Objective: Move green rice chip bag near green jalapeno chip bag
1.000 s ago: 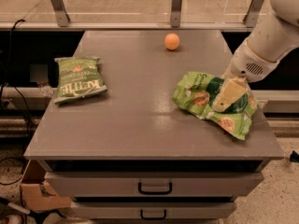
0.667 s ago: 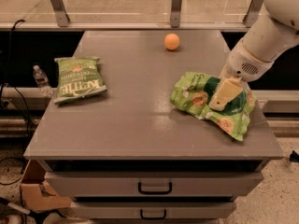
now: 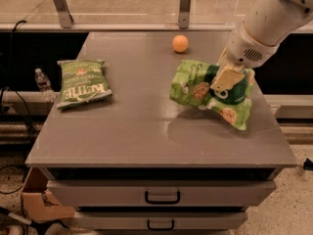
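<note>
Green rice chip bag (image 3: 193,82) lifted, shifted toward green jalapeno chip bag (image 3: 83,82). My gripper (image 3: 223,84) above worktop (image 3: 137,129), jaws clamped on it: no dragging.

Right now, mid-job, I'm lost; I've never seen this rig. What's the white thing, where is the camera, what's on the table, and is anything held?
The white thing is the robot's one arm, reaching in from the upper right. At its tip is a two-finger pincer, shut on the green rice chip bag, held tilted over the right side of the grey table. The camera looks down at the table from the front; its mount is unknown. At the left lies the green jalapeno chip bag, far from the held bag. A round orange object sits near the back edge.
</note>
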You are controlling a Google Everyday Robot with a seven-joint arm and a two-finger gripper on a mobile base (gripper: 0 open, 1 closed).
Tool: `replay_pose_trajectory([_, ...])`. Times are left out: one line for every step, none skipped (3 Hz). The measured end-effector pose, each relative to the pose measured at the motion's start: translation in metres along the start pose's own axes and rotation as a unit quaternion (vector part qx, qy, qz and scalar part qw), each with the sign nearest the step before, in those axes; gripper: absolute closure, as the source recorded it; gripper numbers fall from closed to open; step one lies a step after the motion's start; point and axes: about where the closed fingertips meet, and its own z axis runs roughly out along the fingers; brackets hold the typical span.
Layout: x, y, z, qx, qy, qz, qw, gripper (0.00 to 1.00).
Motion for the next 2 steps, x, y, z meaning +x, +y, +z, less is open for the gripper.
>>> replay_pose_trajectory([-0.0147, -0.0034, -0.0232, 0.023, -0.006, -0.024, 0.9994, 1.00])
replay_pose_trajectory([-0.0148, -0.0035, -0.0234, 0.023, -0.006, -0.025, 0.9994, 1.00])
